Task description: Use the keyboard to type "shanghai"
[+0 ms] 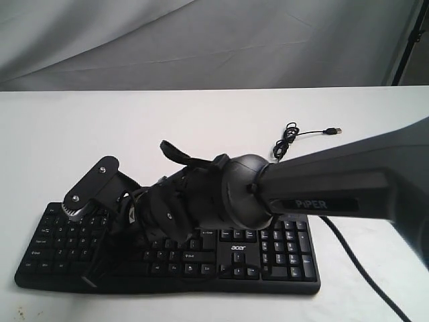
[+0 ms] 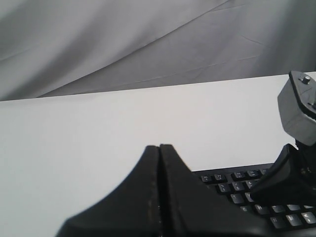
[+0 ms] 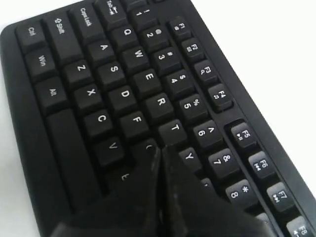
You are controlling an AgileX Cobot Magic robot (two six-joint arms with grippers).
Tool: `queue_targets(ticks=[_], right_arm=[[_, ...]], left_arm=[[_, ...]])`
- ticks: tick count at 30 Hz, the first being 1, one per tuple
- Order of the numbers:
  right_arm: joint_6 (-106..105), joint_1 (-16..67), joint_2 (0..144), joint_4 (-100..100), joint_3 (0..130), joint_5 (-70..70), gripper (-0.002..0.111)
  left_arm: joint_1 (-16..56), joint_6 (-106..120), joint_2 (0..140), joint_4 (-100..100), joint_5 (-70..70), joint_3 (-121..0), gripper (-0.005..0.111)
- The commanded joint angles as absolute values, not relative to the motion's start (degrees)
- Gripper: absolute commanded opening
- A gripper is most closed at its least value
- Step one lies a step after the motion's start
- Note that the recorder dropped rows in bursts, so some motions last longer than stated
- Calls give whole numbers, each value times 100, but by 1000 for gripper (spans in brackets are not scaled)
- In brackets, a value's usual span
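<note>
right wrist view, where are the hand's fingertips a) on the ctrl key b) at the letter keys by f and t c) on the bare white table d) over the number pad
b: the right hand, shut, has its tips at the letter keys of the keyboard, beside the f key and t key

We are looking at a matte black right arm [image 1: 348,184] bearing white "PIPER" lettering, a two-screw bracket [image 1: 90,184], and a tapered black claw [image 2: 159,148].

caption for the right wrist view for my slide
Right gripper, jaws shut, its tip over the keyboard just beside the F key.
</note>
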State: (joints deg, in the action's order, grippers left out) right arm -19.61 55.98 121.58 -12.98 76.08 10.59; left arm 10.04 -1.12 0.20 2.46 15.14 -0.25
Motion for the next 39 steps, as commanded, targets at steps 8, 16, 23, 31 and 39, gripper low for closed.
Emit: queue_targets(ticks=[8,16,23,31,39], right_arm=[[-2056,5594,12305,-1280,7580,991,0],[-2056,5594,12303,-1280,7580,1043,0],[-2081,5594,12290,-1280,7591,1093,0],[-2181,5728,12242,-1213,8659,2080,0],[-2226,6001,12703,-1108,9420,1938,0]], left_arm=[[1024,-128,0,251,1487,0,0],[1024,-128,0,251,1487,0,0],[1024,-128,0,251,1487,0,0],[1024,-128,0,251,1487,0,0],[1024,-128,0,251,1487,0,0]])
